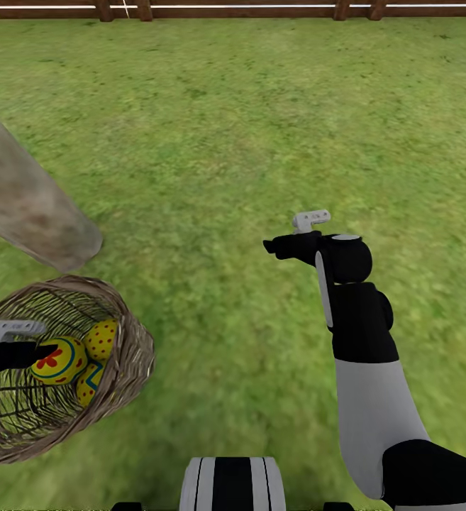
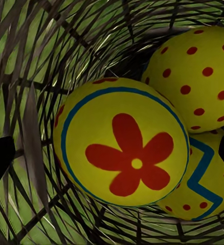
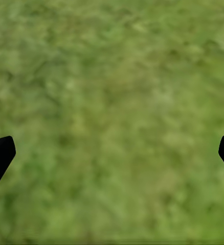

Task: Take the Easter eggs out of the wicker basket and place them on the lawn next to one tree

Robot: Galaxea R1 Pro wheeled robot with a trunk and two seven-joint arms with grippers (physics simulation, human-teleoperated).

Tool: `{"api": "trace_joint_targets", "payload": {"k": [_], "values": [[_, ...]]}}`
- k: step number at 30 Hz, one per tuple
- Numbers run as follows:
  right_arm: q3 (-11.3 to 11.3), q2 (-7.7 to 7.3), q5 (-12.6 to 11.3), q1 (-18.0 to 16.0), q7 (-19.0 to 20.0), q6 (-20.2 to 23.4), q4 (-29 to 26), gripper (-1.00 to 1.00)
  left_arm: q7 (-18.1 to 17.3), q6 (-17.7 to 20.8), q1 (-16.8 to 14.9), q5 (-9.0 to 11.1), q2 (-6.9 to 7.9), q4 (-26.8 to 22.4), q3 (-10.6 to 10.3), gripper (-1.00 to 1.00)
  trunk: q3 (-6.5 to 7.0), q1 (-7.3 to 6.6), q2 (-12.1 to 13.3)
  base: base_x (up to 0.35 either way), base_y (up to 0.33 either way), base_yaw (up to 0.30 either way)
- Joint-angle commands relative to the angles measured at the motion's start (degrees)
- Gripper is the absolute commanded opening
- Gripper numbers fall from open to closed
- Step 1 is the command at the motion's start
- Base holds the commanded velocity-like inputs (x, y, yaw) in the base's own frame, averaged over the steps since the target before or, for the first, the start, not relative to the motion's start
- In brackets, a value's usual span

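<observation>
— Eggs: how many are out?
— None. The left gripper, fingers spread wide, grasps nothing and faces the flower egg; all three sit inside the wicker basket beside the tree. The right gripper hangs spread over lawn.

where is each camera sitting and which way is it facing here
Head view: on the robot's head, looking forward and down over lawn, wicker basket and trunk; both arms show.
Left wrist view: by the left pincer, looking into the basket at three Easter eggs; fingertips show.
Right wrist view: by the right pincer, facing bare grass; fingertips show.
Shared: head and left wrist both show the eggs.
</observation>
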Motion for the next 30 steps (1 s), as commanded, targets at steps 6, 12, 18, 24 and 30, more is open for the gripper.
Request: {"api": "trace_joint_targets", "payload": {"k": [6,12,18,24,30], "values": [[0.04,0.02,0.59,-0.04,0.49,0.21,-0.06,1.0,-0.23,0.3,-0.03,0.03,-0.01,-0.02,0.06,1.0,-0.71,0.06,-0.06,0.0,0.0,0.0],[0.07,0.02,0.61,-0.04,0.49,0.21,-0.05,1.0,-0.27,0.3,-0.03,0.03,-0.04,-0.02,0.06,1.0,-1.37,0.14,-0.1,0.0,0.0,0.0],[0.14,0.02,0.56,-0.04,0.49,0.21,-0.04,1.0,-0.27,0.3,-0.03,0.03,-0.09,-0.02,0.06,1.0,-1.59,0.17,-0.11,0.0,0.0,0.0],[0.21,0.02,0.55,-0.04,0.49,0.21,-0.09,1.0,-0.28,0.3,-0.03,0.03,-0.14,-0.02,0.06,1.0,-2.26,0.24,-0.15,0.0,0.0,0.0],[0.27,0.02,-1.26,-0.04,0.46,0.21,-0.76,1.0,-0.28,0.3,-0.03,0.03,-0.15,-0.02,0.06,1.0,-2.26,0.24,-0.15,0.0,0.0,0.0]]}}
